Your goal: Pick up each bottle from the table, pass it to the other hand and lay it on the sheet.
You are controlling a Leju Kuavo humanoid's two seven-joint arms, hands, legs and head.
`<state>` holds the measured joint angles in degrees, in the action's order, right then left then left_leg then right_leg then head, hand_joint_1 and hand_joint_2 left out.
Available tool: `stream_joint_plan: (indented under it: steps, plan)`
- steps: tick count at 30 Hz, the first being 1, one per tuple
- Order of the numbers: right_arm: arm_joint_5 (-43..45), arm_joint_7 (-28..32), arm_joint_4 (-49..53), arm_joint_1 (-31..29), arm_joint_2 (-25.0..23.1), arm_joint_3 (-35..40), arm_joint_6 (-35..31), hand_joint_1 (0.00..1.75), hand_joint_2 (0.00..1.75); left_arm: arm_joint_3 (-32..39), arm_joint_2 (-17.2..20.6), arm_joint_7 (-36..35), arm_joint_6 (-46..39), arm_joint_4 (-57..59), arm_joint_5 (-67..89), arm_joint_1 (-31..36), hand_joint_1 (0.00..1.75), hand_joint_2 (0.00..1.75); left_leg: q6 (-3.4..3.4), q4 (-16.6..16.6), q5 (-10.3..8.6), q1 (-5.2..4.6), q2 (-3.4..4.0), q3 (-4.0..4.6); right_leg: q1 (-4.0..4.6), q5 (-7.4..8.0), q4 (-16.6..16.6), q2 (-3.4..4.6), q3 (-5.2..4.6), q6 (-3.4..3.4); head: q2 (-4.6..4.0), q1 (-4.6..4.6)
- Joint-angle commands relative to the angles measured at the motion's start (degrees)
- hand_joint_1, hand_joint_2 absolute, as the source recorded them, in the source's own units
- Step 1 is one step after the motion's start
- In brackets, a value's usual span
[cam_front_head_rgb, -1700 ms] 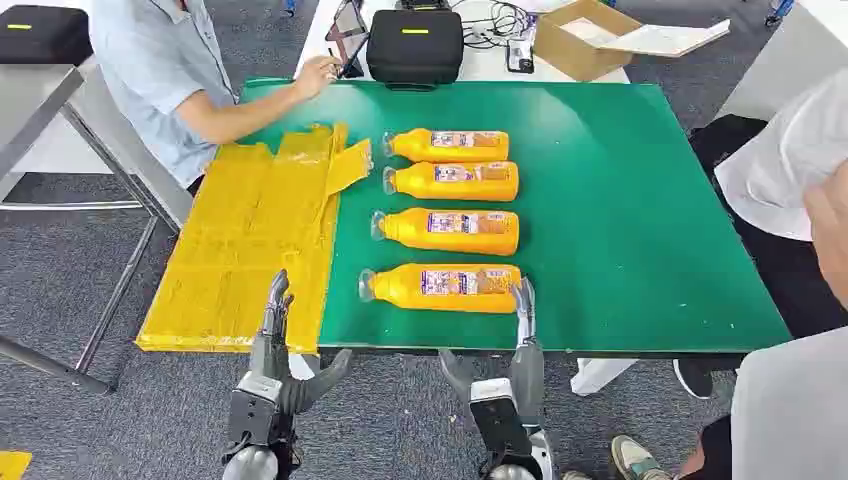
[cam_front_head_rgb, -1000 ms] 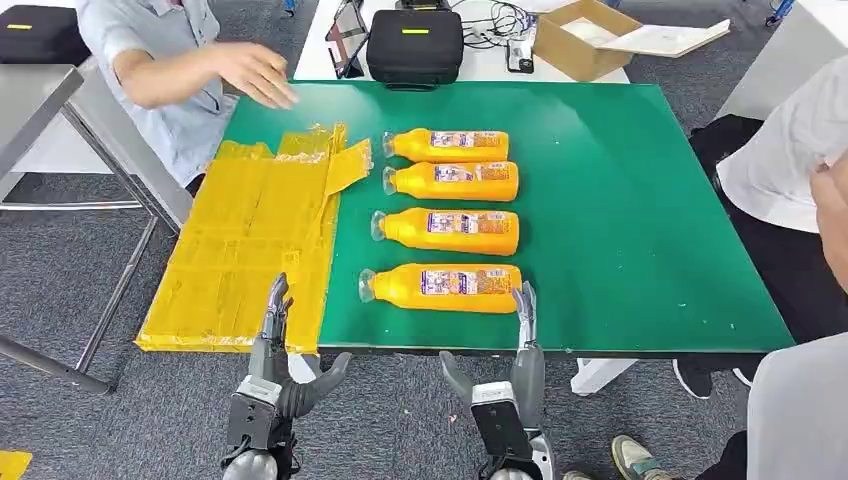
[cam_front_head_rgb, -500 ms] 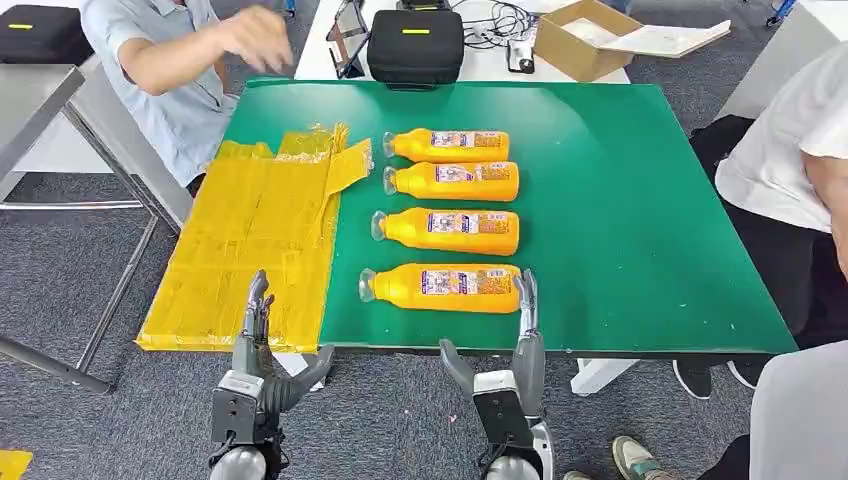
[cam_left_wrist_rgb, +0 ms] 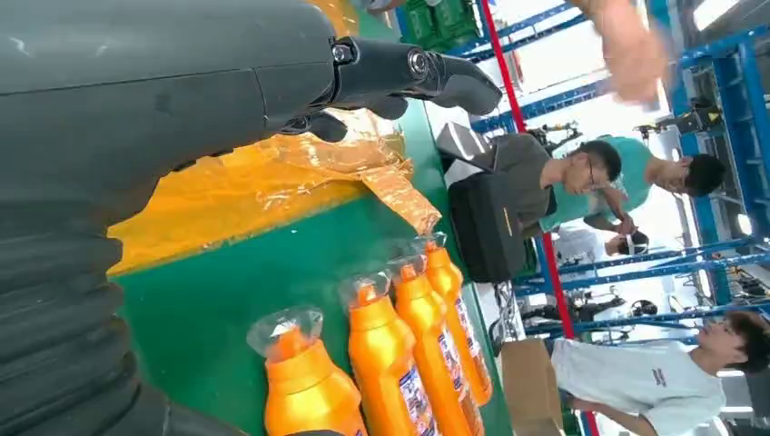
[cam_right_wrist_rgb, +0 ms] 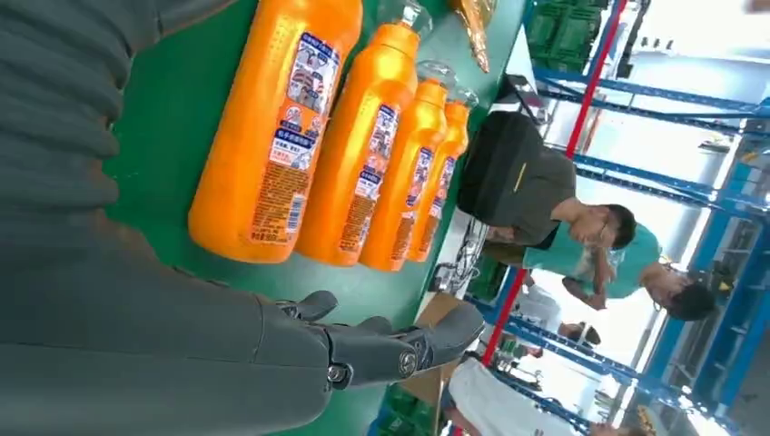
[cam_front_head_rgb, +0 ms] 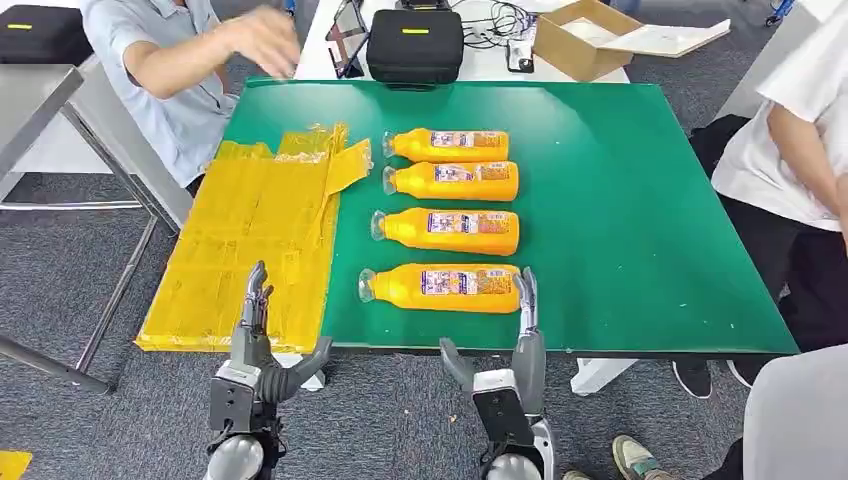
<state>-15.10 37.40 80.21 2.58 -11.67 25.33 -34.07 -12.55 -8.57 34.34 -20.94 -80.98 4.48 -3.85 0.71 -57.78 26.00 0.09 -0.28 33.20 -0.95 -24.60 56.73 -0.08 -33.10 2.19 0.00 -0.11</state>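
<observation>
bright, even light (wrist-view backgrounds overexposed); the person's raised hand blurs.

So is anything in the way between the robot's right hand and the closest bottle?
Nothing visible. The right hand sits open at the table edge beside the base of the nearest bottle, with bare green table around.

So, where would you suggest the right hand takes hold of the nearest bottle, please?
Probably around the labelled body of the nearest bottle, coming from the near table edge. It lies on its side, cap pointing toward the yellow sheet, and the open right hand is already at its base end.
</observation>
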Motion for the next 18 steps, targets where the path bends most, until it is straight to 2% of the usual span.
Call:
stream_joint_plan:
  steps: [1, 18]
  plan:
    - [-0.17, 0.23, -1.63, -1.53, -0.12, -0.33, -0.06, 0.0, 1.75, 1.98, 1.11, 0.23, 0.66, 1.87, 0.1, 0.25, 0.0, 1.75, -0.05, 0.05, 0.01, 0.04, 0.1, -0.13, 0.05, 0.02, -0.07, 0.08, 0.1, -0.09, 0.0, 0.0]
    - [-1.85, 0.68, -0.7, -0.9, 0.81, -0.92, -1.77, 0.0, 1.75, 1.83, 0.33, 0.45, 1.8, 2.31, 1.21, 0.31, 0.0, 1.75, -0.05, 0.04, 0.02, 0.06, 0.01, -0.16, 0.07, 0.0, -0.09, -0.01, 0.18, -0.1, 0.0, 0.0]
